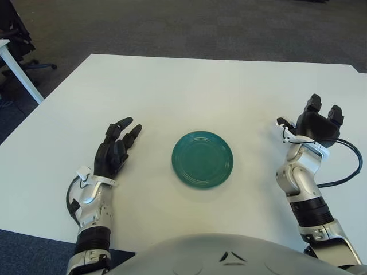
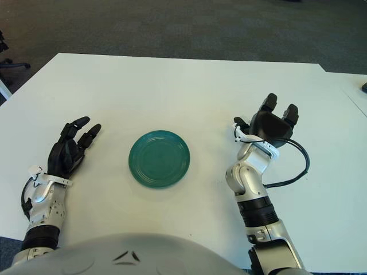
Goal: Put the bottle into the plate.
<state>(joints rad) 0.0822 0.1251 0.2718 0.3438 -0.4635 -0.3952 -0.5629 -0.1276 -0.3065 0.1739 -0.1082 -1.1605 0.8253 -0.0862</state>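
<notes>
A round green plate [image 1: 202,158] lies flat on the white table [image 1: 189,91], a little in front of my body. It holds nothing. No bottle shows in either view. My left hand [image 1: 117,143] shows to the left of the plate, fingers stretched out and holding nothing. My right hand [image 1: 317,119] shows to the right of the plate, raised a little, fingers spread and holding nothing. Both hands are well apart from the plate.
The table's far edge borders dark carpet [image 1: 189,23]. A white table leg [image 1: 20,74] and an office chair base stand at the far left. A black cable [image 1: 347,166] loops out from my right wrist.
</notes>
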